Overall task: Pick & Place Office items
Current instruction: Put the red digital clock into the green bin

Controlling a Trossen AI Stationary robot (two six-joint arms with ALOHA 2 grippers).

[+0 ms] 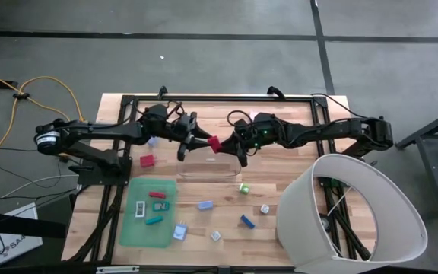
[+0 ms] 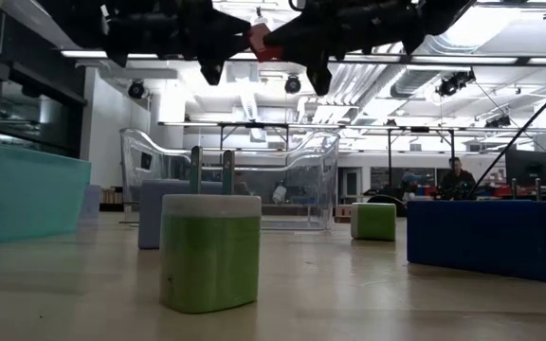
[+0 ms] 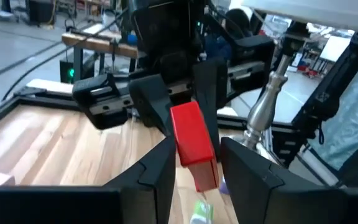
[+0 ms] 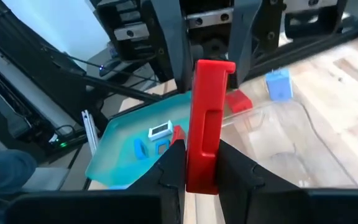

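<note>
From above, two dark arms meet over the middle of a wooden table. Between them, in the air just behind a clear bin, is a small red piece. The right end effector is closed on it; the left end effector sits right against its other side, partly open. This looks like a hand-over above the bin. If the right one lets go before the left one has closed, the piece could drop and land on the table outside the bin. The bin looks empty from here, though its clear walls make that hard to judge. A green tray nearer the front holds a white piece, a red one and two teal ones. Other pieces lie loose: a red block, blue ones, a green one and white ones. A large lampshade stands at the front right corner.

From table height, the red piece hangs high between the two dark end effectors, above the clear bin. No small piece shows clearly inside the bin. A green block stands close to the camera.

From the left wrist, the left fingers stand apart on either side of the red piece without clamping it; the other arm's fingers pinch its far end.

From the right wrist, the right fingers squeeze the red piece upright. Beyond lie the tray and its small pieces.
</note>
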